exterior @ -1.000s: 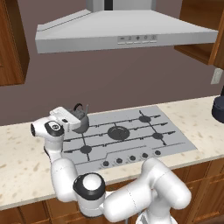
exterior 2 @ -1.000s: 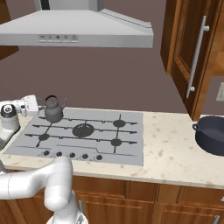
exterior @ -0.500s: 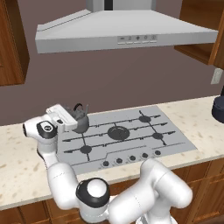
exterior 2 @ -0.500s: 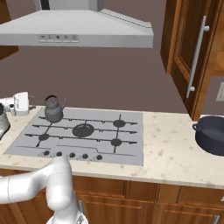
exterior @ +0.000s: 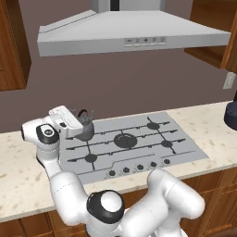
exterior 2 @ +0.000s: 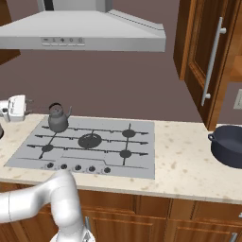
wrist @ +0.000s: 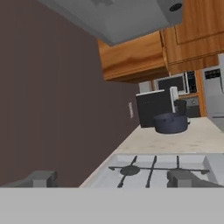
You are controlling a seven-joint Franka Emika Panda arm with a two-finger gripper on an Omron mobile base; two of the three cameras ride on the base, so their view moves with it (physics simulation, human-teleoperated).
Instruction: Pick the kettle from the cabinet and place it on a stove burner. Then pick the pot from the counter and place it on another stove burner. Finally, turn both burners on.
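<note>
Left base view: our gripper point(exterior: 77, 121) stands open, empty beside the kettle point(exterior: 84, 131), parked on a rear burner. Right base view: pot point(exterior 2: 230, 145) waits on the counter point(exterior 2: 189, 165). Hand view: fingertips point(wrist: 41, 178) apart, facing it

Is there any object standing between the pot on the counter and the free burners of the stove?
Nothing visible does. The pot sits on the counter right of the cooktop; bare counter lies between. The kettle occupies the far-left back burner, well away.
</note>
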